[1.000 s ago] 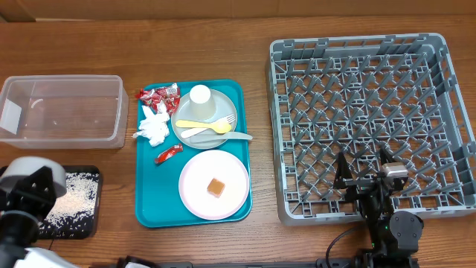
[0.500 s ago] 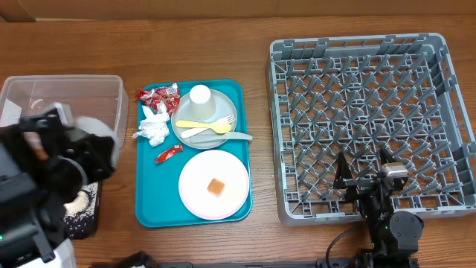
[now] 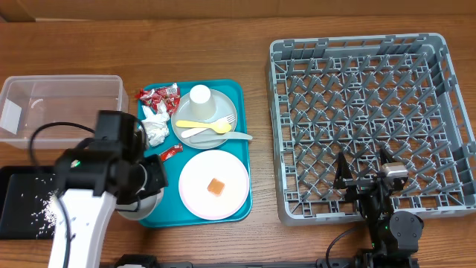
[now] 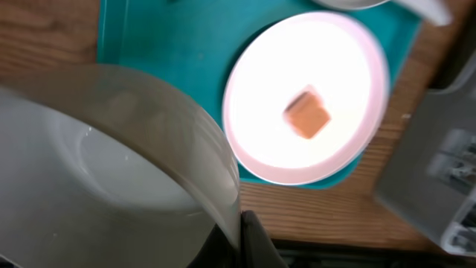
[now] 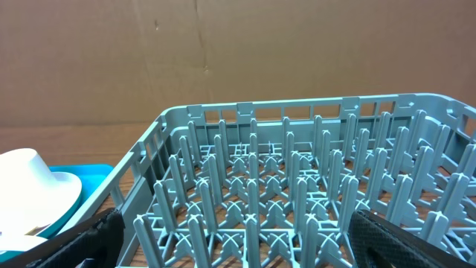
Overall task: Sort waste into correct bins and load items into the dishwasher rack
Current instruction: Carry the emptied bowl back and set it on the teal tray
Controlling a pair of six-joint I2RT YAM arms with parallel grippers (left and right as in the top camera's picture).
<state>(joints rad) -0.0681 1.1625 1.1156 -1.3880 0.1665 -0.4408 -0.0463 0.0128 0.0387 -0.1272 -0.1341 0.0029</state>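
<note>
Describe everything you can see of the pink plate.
The pink plate is round, pale and glossy, plastic-looking, with a shallow raised rim. It lies flat at the near right corner of the teal tray. A small orange cube sits near its middle; otherwise it looks clean. The grey plate lies just behind it; whether they touch is unclear. The left pincer, holding a bowl, is left of it, apart.
</note>
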